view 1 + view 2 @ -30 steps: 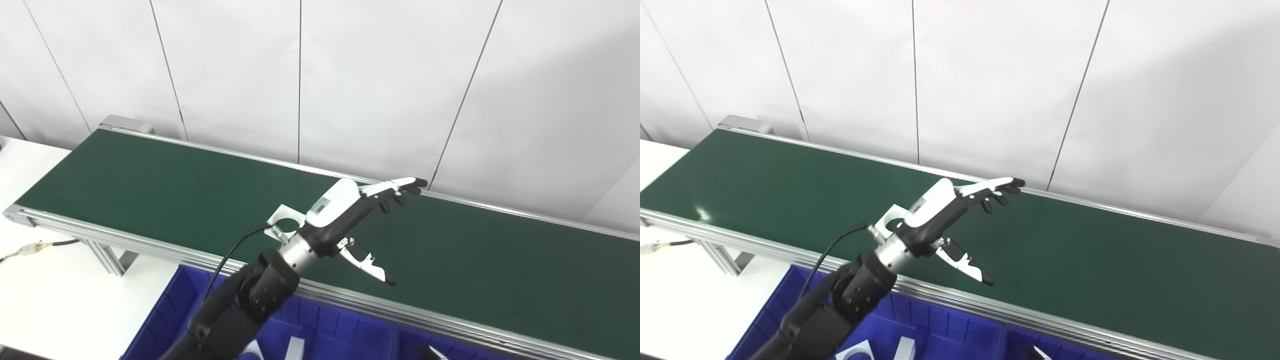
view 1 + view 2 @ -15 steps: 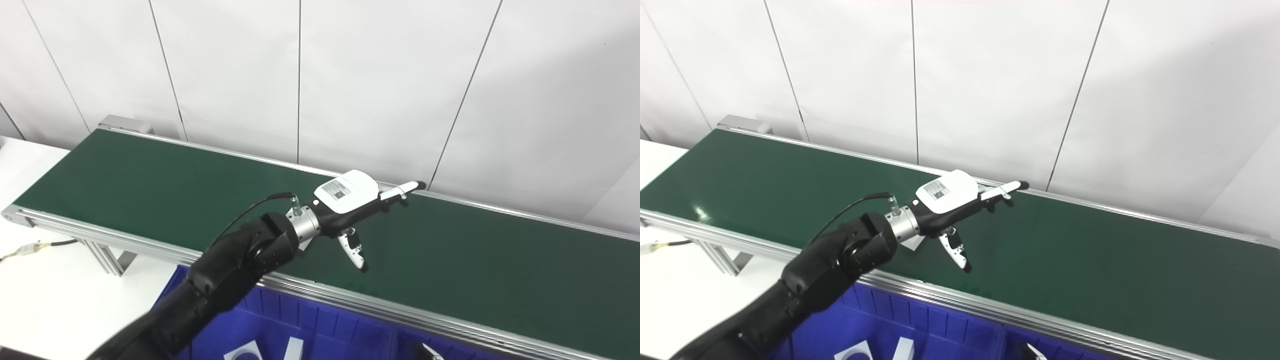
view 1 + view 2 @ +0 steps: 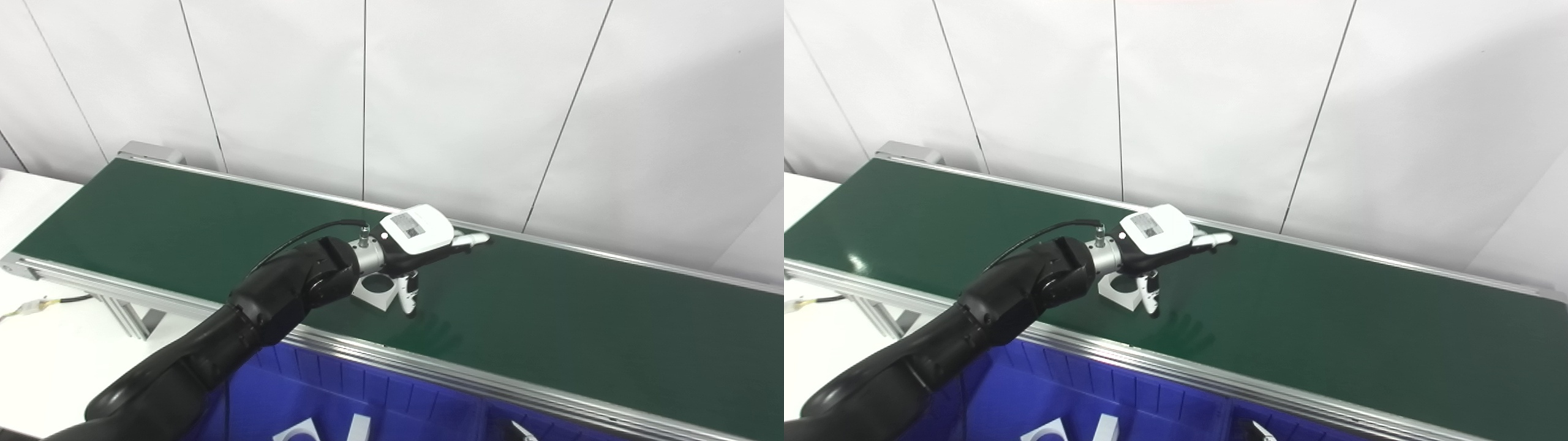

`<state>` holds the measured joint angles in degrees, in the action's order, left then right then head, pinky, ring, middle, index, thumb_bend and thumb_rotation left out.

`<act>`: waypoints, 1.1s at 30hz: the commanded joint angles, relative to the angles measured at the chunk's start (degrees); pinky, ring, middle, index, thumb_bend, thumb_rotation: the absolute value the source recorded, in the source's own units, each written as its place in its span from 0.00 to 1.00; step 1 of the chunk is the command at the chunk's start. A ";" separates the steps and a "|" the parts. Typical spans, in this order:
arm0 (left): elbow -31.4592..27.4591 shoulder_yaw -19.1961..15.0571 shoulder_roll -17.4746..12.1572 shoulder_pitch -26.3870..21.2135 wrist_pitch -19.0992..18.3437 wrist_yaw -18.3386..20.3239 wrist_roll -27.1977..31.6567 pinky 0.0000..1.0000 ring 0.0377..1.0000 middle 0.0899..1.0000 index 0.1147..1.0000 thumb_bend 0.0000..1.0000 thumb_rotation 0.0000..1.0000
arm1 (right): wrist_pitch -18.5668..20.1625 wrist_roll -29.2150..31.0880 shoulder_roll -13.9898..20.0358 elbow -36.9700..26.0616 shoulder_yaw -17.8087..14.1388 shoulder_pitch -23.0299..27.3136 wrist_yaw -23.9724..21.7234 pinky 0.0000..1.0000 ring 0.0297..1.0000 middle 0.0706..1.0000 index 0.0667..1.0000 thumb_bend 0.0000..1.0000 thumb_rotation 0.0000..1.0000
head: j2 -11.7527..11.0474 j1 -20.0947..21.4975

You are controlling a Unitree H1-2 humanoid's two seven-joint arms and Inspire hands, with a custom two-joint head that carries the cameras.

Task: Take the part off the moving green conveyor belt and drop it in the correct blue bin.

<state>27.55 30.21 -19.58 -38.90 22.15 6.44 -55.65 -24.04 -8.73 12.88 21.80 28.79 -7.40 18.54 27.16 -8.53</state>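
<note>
A white bracket-like part (image 3: pixel 375 289) with a round hole lies on the green conveyor belt (image 3: pixel 582 318) near its front edge. My left hand (image 3: pixel 422 236) hovers just over the part, palm down, with its fingers stretched toward the far rail. The thumb (image 3: pixel 409 295) points down at the belt beside the part's right side. The hand is open and nothing is held in it. My forearm hides the part's left edge. My right hand just shows at the bottom edge.
A blue bin (image 3: pixel 367 392) with dividers sits below the belt's front rail (image 3: pixel 490 383), with white parts (image 3: pixel 331 429) lying in it. A white table (image 3: pixel 55 343) is at the left, and a white panel wall (image 3: pixel 465 110) stands behind the belt.
My left hand has turned palm down, dropped lower and drawn back left over the part. The thumb has swung down beside it. The part has shifted slightly right on the belt.
</note>
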 commanded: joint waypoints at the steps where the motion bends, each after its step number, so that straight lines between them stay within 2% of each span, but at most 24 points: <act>1: -0.34 -0.25 -0.82 -3.90 0.52 -2.35 -0.07 0.75 0.77 0.80 0.91 1.00 0.01 | -2.88 -0.62 0.38 -0.94 0.42 0.73 1.23 0.78 0.84 0.84 0.81 0.91 1.00 | 0.09 -0.02; 9: 5.38 2.41 -0.29 -6.49 0.98 -3.74 -1.63 0.81 0.81 0.84 0.90 1.00 0.04 | -2.88 -1.44 1.04 -1.17 2.08 1.02 3.15 0.77 0.83 0.84 0.81 0.87 1.00 | 0.19 0.44; 13: 8.34 3.26 0.97 -7.46 0.28 -3.87 -1.58 0.83 0.82 0.86 0.90 1.00 0.04 | -2.88 -1.69 1.17 -1.13 2.77 1.19 4.08 0.77 0.84 0.84 0.80 0.87 1.00 | 0.35 0.78; 22: 13.33 5.57 2.42 -9.07 -0.35 -3.96 -2.17 0.81 0.83 0.87 0.92 1.00 0.04 | -2.88 -2.21 1.79 -1.60 4.52 1.43 5.90 0.79 0.85 0.84 0.81 0.81 1.00 | 0.74 1.40; 27: 16.89 7.58 2.44 -9.80 0.16 -5.40 -3.24 0.78 0.81 0.86 0.92 1.00 0.07 | -2.88 -2.41 2.06 -1.75 5.20 1.57 6.66 0.79 0.84 0.84 0.81 0.82 1.00 | 0.84 1.49; 33: 19.23 9.58 2.35 -9.83 -0.57 -5.18 -3.38 0.78 0.82 0.87 0.93 1.00 0.06 | -2.88 -2.78 2.28 -2.02 5.64 1.59 7.23 0.77 0.83 0.83 0.80 0.83 1.00 | 1.36 1.66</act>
<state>46.41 39.75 -16.77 -45.51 22.21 2.64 -58.47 -24.05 -10.96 14.85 21.71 34.37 -6.53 24.73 28.21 -6.77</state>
